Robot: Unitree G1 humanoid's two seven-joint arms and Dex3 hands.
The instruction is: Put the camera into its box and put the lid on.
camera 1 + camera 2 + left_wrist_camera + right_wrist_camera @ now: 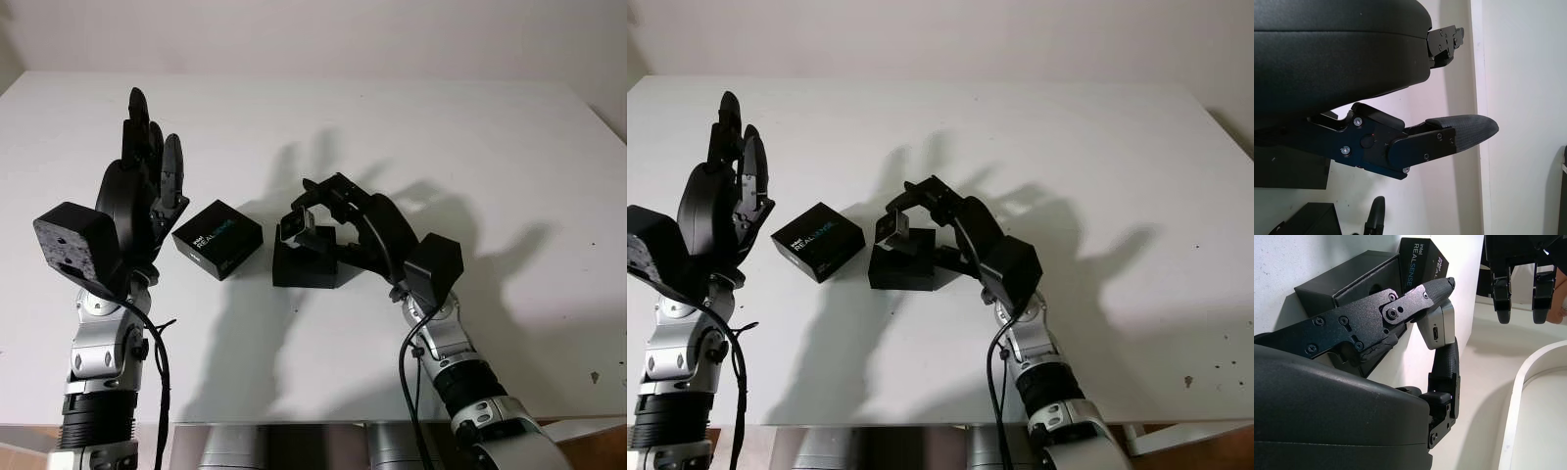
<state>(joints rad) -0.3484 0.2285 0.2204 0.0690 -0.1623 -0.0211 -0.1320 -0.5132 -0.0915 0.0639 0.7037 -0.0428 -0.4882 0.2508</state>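
Note:
My right hand (306, 209) is shut on the small silver camera (294, 228) and holds it just above the open black box (304, 264) in the middle of the table. In the right wrist view the camera (1438, 329) is pinched between the fingers (1447, 363), tilted, with the box (1349, 280) behind it. The black lid (217, 238) with REALSENSE lettering lies flat on the table just left of the box. My left hand (149, 147) is open and raised upright to the left of the lid, touching nothing.
The white table (470, 147) stretches wide behind and to the right of the box. Its front edge (323, 419) runs close to my arms. A dark mark (594, 376) sits near the front right corner.

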